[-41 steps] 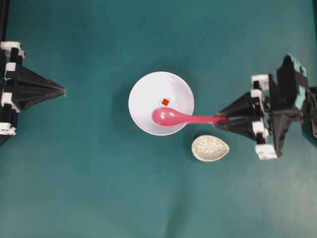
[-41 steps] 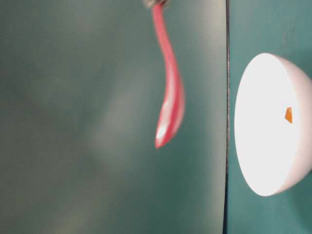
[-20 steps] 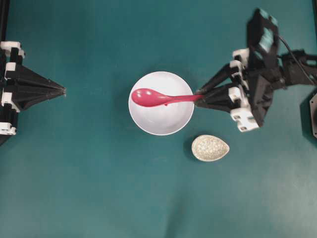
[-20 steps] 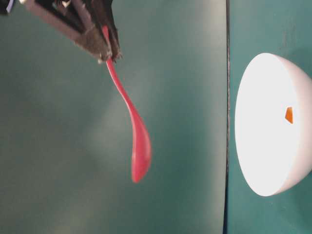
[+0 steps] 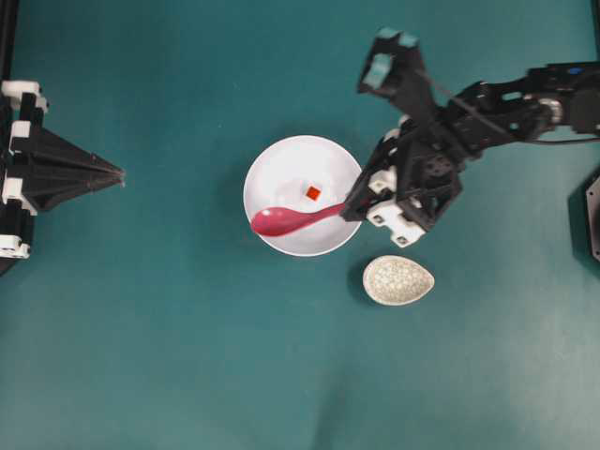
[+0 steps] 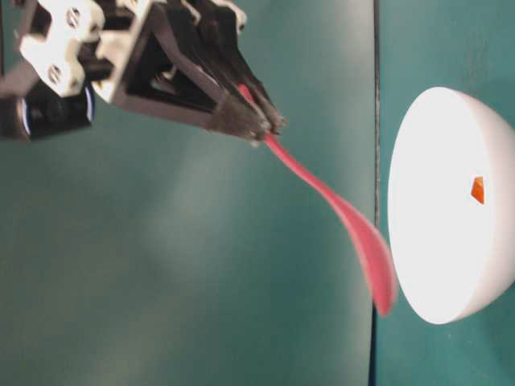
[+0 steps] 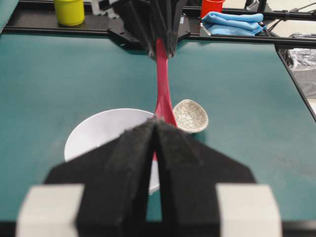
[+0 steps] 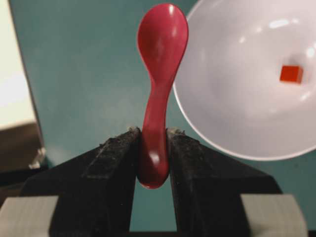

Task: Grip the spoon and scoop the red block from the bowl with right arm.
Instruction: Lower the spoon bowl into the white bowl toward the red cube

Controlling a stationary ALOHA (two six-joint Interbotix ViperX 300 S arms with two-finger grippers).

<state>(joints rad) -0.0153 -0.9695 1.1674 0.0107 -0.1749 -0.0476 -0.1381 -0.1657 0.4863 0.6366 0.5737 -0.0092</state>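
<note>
My right gripper (image 5: 352, 206) is shut on the end of the pink-red spoon's (image 5: 298, 218) handle. In the right wrist view its pads (image 8: 118, 148) pinch the handle from both sides. The spoon (image 6: 346, 217) slants down, and its scoop hangs over the rim of the white bowl (image 5: 281, 178) on the side away from the arm. The tiny red block (image 5: 313, 192) lies loose in the bowl, clear of the spoon. It also shows in the right wrist view as the red block (image 8: 291, 74) on the bowl's (image 8: 247, 98) floor. My left gripper (image 5: 120, 172) rests shut at the far left.
A small speckled egg-shaped dish (image 5: 398, 279) sits on the teal table just beside the bowl, under the right arm's wrist. In the left wrist view a yellow cup (image 7: 69, 11), a red cup (image 7: 212, 6) and a blue cloth (image 7: 237, 22) stand beyond the table's far edge.
My right arm has swung in toward the bowl and tipped the spoon downward, so the scoop dropped to the bowl's rim. The block, covered half a second ago, shows again. The left arm stayed still.
</note>
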